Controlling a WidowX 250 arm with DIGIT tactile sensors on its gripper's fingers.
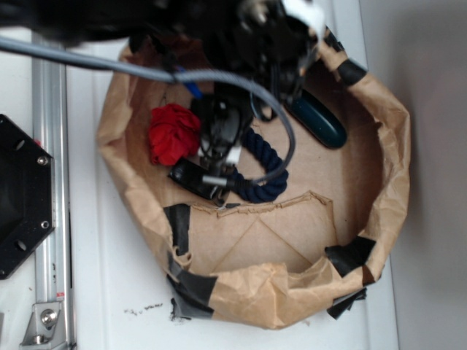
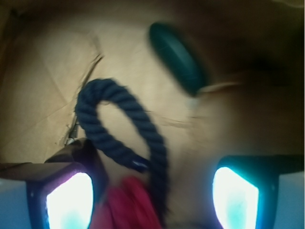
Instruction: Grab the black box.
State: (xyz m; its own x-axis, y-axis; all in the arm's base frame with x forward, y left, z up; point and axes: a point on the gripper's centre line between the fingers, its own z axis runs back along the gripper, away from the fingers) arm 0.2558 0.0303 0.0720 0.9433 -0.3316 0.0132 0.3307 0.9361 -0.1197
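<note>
Claw (image 1: 216,169) is down inside the paper bin (image 1: 394,168), jaws spread wide in the wrist view with nothing between them. Left pad (image 2: 69,200) and right pad (image 2: 236,198) both glow white-cyan, well apart. Left finger sits against the box (image 2: 78,152), which shows only as a dark corner just above that pad. Nothing gripped.

Exterior view: box (image 1: 191,177) lies flat on the bin floor, left-centre, tilted diagonally, glossy black. The claw tips hang right over its right end, partly covering it; can't tell whether they touch it there. Red ball (image 1: 173,133) is just up-left of the box, close to or touching it. Rope (image 1: 264,166) curls in a loop just right of the box, under the arm and its grey cable (image 1: 219,76). Green case (image 1: 321,122) lies further right near the bin wall, well apart from the box.

Wrist view: rope (image 2: 119,138) loops up the middle of the frame and runs down between the pads, nearer the left one. Red ball (image 2: 126,205) fills the bottom between the pads, left of centre, under the rope. Green case (image 2: 178,57) is at the top, right of centre, blurred.

Bin is crumpled brown paper patched with black tape (image 1: 350,255) on a white table (image 1: 109,292). Metal rail (image 1: 51,182) and a black plate (image 1: 22,197) at the left edge.
</note>
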